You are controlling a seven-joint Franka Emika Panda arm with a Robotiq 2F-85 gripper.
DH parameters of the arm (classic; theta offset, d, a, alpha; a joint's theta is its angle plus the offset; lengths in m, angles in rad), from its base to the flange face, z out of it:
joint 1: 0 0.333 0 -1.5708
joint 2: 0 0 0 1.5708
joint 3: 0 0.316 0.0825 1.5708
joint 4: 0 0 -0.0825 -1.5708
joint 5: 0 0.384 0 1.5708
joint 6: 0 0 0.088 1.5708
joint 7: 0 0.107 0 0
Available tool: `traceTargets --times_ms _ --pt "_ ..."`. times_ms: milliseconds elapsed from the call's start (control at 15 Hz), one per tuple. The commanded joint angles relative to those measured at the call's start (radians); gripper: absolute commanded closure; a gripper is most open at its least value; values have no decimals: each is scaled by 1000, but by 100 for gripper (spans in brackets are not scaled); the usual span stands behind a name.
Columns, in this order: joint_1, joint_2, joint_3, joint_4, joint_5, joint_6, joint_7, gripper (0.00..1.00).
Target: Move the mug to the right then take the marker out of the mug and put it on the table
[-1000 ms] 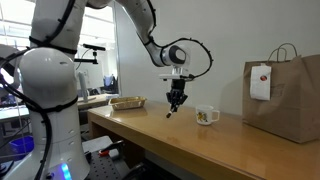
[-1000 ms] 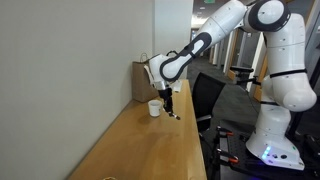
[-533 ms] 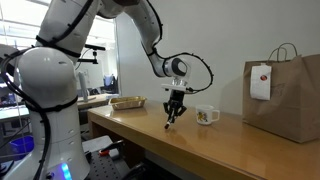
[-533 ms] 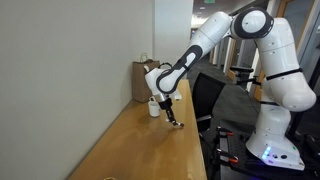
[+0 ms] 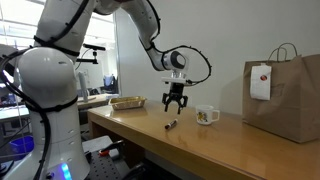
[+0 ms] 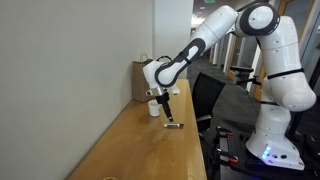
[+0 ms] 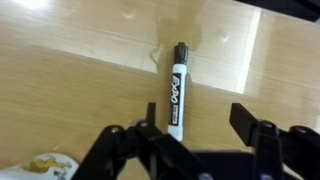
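The black marker lies flat on the wooden table, a little left of the small white mug in this exterior view. My gripper hangs just above the marker, jaws open and empty. From another side in an exterior view, the marker rests near the table's edge, below the gripper and next to the mug. In the wrist view the marker lies lengthwise on the wood, cap end away, ahead of the open gripper and nearer one finger.
A large brown paper bag stands at the table's far end, seen against the wall in both exterior views. A flat tan tray sits at the other end. The table's front edge runs close to the marker.
The gripper opened above the table and let go of the marker. The marker now lies flat on the wood.
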Motion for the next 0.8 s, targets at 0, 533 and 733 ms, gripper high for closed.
traceTargets --times_ms 0,533,733 --pt "-9 -192 31 -107 59 15 6 0" --pt "12 -514 17 -263 3 51 -10 0" --pt "15 -571 4 -305 -7 67 -37 0"
